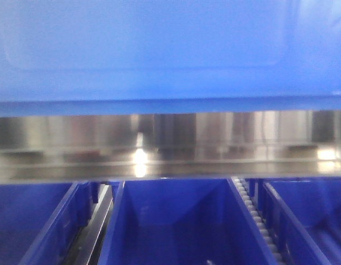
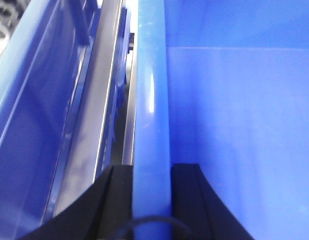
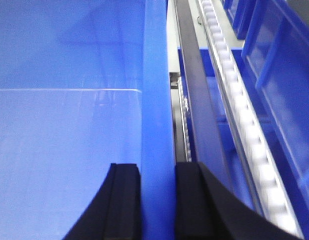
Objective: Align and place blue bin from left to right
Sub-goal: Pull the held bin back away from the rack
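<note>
Pinching the blue bin [image 2: 152,90] rim, left hand [image 2: 151,174], right hand [image 3: 157,172] — right wrist shows roller rail [image 3: 243,116], left a metal rail [image 2: 105,80].

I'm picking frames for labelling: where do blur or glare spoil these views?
Front view: the pale-blue plastic crate side overhead, washed-out and soft; glare spots on the brushed steel panel. Left wrist: a light streak on the gripped bright-blue plastic bin rim. Right wrist: the white roller track smears.
</note>
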